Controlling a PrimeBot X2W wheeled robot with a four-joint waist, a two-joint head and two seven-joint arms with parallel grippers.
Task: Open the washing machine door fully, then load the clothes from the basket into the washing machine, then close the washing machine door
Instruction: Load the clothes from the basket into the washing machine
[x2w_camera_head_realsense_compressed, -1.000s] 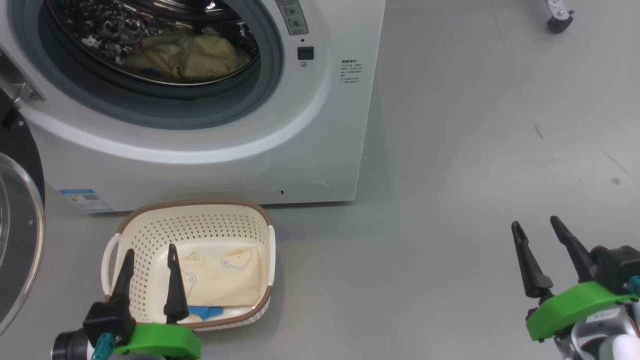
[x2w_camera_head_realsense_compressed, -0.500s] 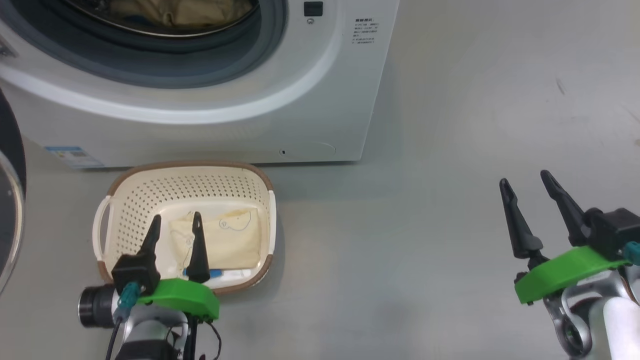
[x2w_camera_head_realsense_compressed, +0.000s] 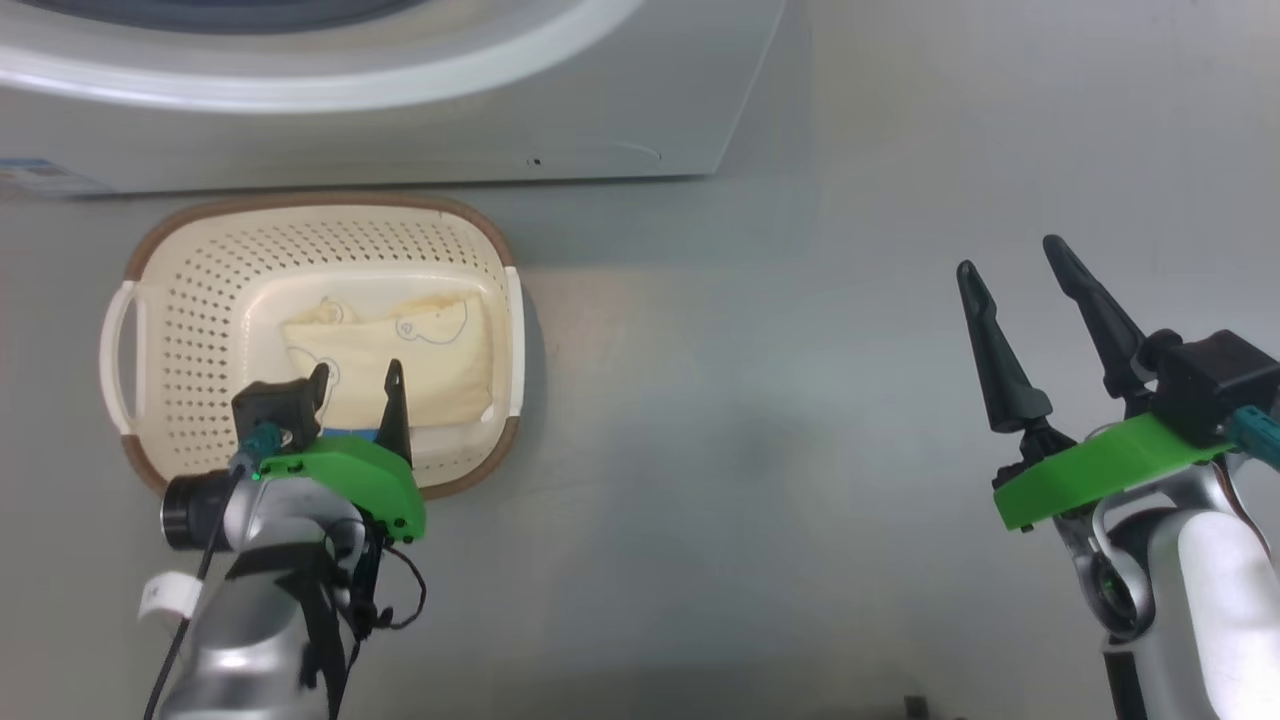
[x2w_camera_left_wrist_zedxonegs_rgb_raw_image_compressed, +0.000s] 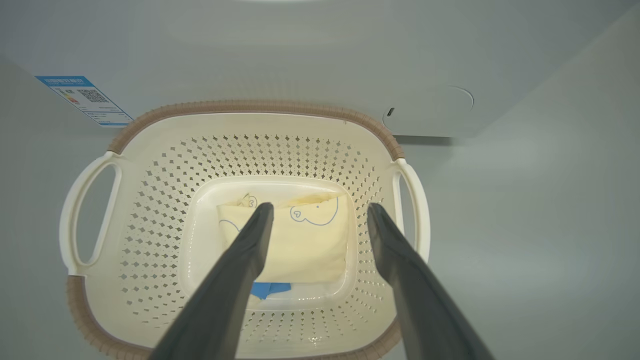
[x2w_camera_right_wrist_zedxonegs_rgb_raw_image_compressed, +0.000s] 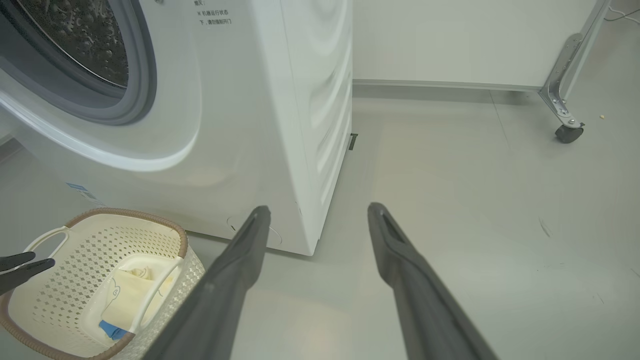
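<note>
the open, empty left hand (x2w_camera_head_realsense_compressed: 357, 368) hangs over the cream perforated plastic basket (x2w_camera_head_realsense_compressed: 200, 262), its fingertips still well above a folded pale yellow cloth garment (x2w_camera_head_realsense_compressed: 445, 345) inside. it has dropped closer than a second ago.

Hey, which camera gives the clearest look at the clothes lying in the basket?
The left wrist view: the clothes lie mid-frame on the basket floor, blue drawings plain, between the open left gripper fingers. The head view shows them smaller, partly behind that gripper; the right wrist view, small and oblique.
</note>
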